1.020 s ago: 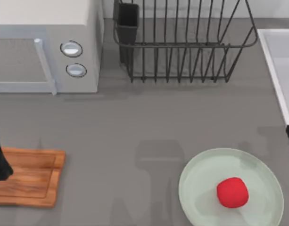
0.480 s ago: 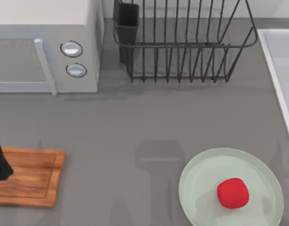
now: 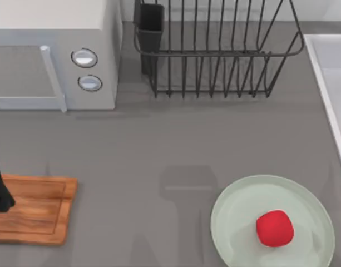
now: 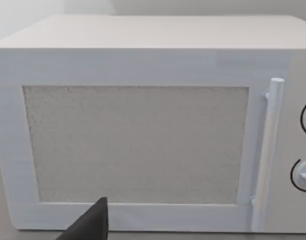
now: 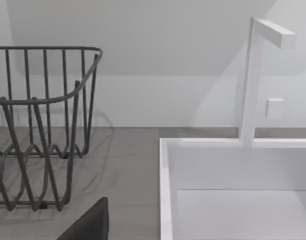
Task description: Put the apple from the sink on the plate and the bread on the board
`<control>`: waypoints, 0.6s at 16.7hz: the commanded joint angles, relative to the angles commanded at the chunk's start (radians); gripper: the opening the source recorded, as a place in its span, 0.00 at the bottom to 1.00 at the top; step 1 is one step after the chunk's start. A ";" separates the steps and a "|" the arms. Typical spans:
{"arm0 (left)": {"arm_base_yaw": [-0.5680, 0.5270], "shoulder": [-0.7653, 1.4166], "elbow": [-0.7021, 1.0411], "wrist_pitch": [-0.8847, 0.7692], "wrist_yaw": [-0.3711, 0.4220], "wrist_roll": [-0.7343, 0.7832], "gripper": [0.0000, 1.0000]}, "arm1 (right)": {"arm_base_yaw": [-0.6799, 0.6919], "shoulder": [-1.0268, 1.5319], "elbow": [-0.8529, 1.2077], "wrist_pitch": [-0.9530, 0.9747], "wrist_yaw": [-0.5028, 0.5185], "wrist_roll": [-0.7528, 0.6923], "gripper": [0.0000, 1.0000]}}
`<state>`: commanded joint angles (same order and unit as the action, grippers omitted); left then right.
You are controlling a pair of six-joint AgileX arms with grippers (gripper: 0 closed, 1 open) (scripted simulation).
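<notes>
The red apple (image 3: 274,227) lies on the pale green plate (image 3: 237,222) at the front right of the table, at about the plate's middle. The wooden board (image 3: 39,208) lies at the front left. My left gripper (image 3: 0,192) is a dark shape at the left edge, over the board's left part. The bread is out of view. The white sink (image 3: 326,83) runs along the right edge, and its basin (image 5: 232,200) looks bare in the right wrist view. A dark part of my right gripper (image 5: 90,225) points toward the sink and the rack.
A white microwave (image 3: 53,55) stands at the back left and faces my left wrist camera (image 4: 138,145). A black wire dish rack (image 3: 215,50) stands at the back middle. A white tap (image 5: 252,80) rises behind the sink. Grey tabletop lies between board and plate.
The dark tip of my right arm at the top view's right edge has drawn out of that view. The apple, plate, board and left arm have stayed put.
</notes>
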<state>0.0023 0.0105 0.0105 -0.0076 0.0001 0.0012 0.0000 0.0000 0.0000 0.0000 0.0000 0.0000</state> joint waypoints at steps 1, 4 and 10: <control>0.005 0.021 0.020 -0.015 0.000 0.002 1.00 | 0.000 0.000 0.000 0.000 0.000 0.000 1.00; 0.030 0.147 0.132 -0.097 0.001 0.015 1.00 | 0.000 0.000 0.000 0.000 0.000 0.000 1.00; 0.115 0.681 0.479 -0.384 0.000 0.059 1.00 | 0.000 0.000 0.000 0.000 0.000 0.000 1.00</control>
<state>0.1173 0.6910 0.4892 -0.3915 0.0005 0.0605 0.0000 0.0000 0.0000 0.0000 0.0000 0.0000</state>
